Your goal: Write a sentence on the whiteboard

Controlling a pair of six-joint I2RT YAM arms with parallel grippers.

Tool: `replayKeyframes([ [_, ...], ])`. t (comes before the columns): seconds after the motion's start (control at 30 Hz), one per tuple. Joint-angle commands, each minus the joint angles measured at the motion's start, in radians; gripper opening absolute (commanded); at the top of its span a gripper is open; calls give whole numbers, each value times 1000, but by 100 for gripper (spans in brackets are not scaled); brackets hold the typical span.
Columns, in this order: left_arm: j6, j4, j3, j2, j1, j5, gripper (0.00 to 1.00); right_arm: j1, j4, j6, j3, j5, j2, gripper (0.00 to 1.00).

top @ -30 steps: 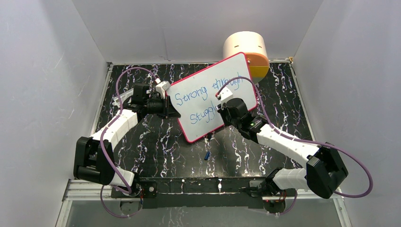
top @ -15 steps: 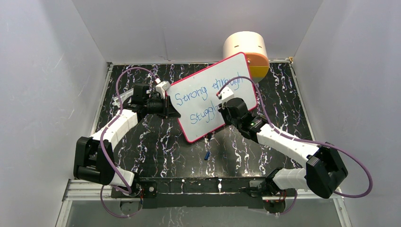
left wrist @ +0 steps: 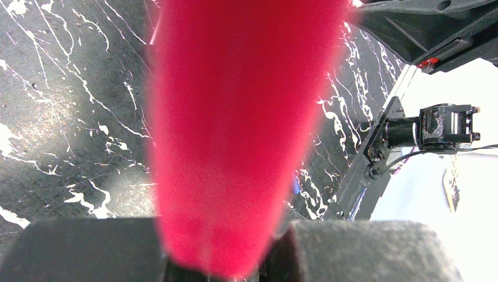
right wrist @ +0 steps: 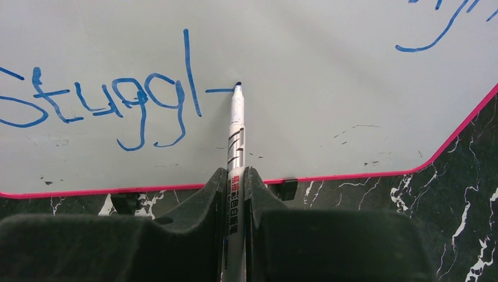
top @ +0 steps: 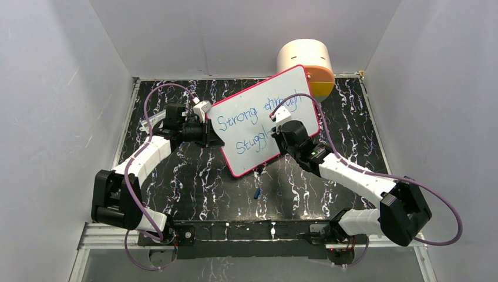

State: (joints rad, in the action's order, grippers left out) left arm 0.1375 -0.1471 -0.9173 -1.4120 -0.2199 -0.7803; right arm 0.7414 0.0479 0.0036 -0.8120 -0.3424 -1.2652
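Our left hand (top: pixel 208 134) is clamping the pink-red frame of the big flat whiteboard (top: pixel 244 160) on the black marbled counter (top: pixel 194 176). Our right hand (right wrist: pixel 236 176), squeezing a thin white marker pen (right wrist: pixel 236 117) with a blue tip, is sliding a little rightward. So the blue handwritten sentence (right wrist: pixel 117 100) is growing past "Stuggl" with a short dash. From above, that hand is hiding the line's end. In the left wrist view we are seeing mostly red blur.

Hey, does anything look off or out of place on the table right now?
Two things. The second line of the blue writing on the whiteboard reads "Stuggl", with no r after the t. A small blue piece, perhaps a cap, lies loose on the table in front of the board.
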Motion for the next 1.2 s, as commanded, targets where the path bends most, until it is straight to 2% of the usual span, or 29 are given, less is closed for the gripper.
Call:
replayKeyframes([
  [0.0,-35,-63,-6,-12,7,90,0,-6,-76,-2,-55,-19,-6,0],
  [0.7,-35,-64,-7,-13,7,89,0,-5,-36,-2,-64,100,-12,0],
  [1.17,-35,-63,-8,-13,7,91,0,-5,23,-2,-22,90,0,0],
])
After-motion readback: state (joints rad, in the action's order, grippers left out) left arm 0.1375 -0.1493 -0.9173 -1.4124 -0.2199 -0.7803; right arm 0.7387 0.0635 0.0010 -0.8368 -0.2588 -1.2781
